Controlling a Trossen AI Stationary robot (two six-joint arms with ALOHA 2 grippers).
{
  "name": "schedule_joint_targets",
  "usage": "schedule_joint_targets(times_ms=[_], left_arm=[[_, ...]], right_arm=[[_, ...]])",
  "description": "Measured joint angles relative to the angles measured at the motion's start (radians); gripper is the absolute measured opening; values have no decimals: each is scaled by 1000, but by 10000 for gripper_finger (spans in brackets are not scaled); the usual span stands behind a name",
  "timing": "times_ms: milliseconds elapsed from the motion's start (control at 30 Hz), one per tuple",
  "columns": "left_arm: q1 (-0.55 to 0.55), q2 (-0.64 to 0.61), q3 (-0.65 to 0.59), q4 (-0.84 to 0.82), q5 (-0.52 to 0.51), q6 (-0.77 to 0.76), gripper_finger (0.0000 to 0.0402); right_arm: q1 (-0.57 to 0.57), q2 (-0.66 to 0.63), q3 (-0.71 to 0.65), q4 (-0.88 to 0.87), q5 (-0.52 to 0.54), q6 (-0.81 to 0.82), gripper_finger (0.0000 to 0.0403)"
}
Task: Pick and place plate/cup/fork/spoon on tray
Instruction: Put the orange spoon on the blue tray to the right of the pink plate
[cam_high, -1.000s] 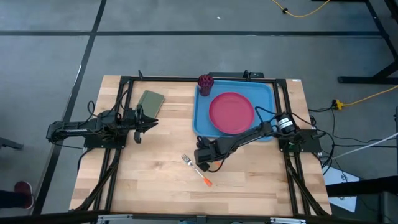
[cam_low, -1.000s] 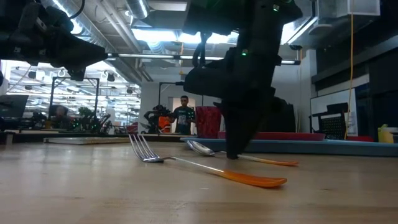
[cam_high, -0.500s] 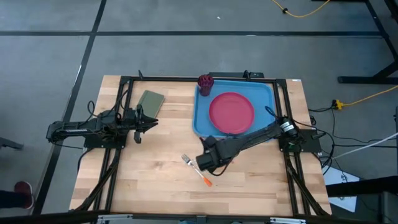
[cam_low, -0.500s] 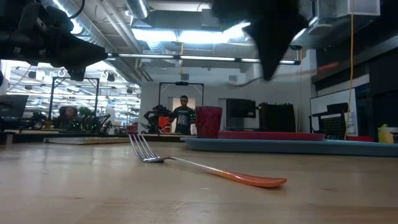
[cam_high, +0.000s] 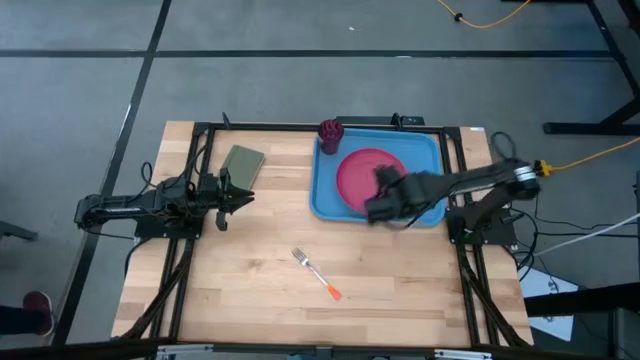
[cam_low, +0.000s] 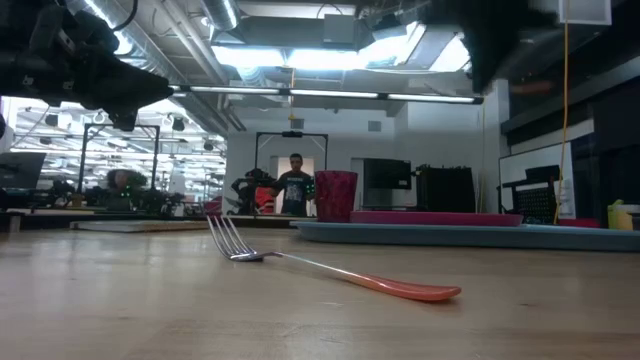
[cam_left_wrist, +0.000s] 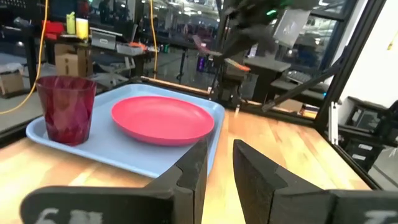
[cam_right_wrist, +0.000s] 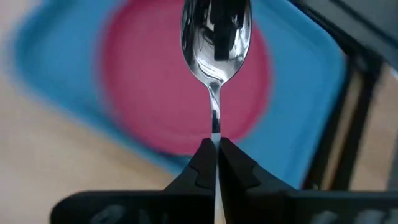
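My right gripper (cam_high: 378, 205) (cam_right_wrist: 215, 146) is shut on the silver spoon (cam_right_wrist: 216, 31) in the air over the pink-red plate (cam_high: 358, 172) on the light-blue tray (cam_high: 324, 196). The red cup (cam_high: 330, 131) stands in the tray's far left corner, beside the plate. The fork (cam_high: 314, 271) with its orange handle (cam_high: 333, 292) lies flat on the wooden table, nearer than the tray; in the low view (cam_low: 300, 262) its prongs curve upward. My left gripper (cam_high: 236, 195) (cam_left_wrist: 219, 168) waits open and empty at the table's left. My right gripper pinches the spoon's thin stem (cam_right_wrist: 214, 127) between its two fingers, which lie along the spoon. The round bowl (cam_right_wrist: 216, 37) sticks out beyond the fingertips. The fingers slant down from the table's right. The spoon is lifted clear, above the plate.
An olive-green pad (cam_high: 242, 163) lies at the table's far left. Black frame rails (cam_high: 195, 170) run along the table's sides and far edge. A person (cam_low: 294, 187) stands far off in the room behind.
My right gripper has risen from the table beside the fork and swung toward the far right, over the tray and plate. The spoon, which lay on the table next to the fork, is lifted clear with it. The fork has stayed where it was.
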Motion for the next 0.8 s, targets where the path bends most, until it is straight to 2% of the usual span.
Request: schedule_joint_targets(times_ms=[100, 200, 433, 600, 800], left_arm=[[0, 0, 0, 1, 2, 0, 70], [0, 0, 0, 1, 2, 0, 70], [0, 0, 0, 1, 0, 0, 70], [0, 0, 0, 1, -1, 0, 70], [0, 0, 0, 1, -1, 0, 70]], right_arm=[[-59, -132, -202, 14, -29, 90, 2], [-103, -253, -394, 106, -71, 151, 2], [-217, -450, -779, 479, -96, 153, 2], [-310, -494, -919, 513, -93, 145, 3], [-424, -498, -991, 666, -83, 16, 2]])
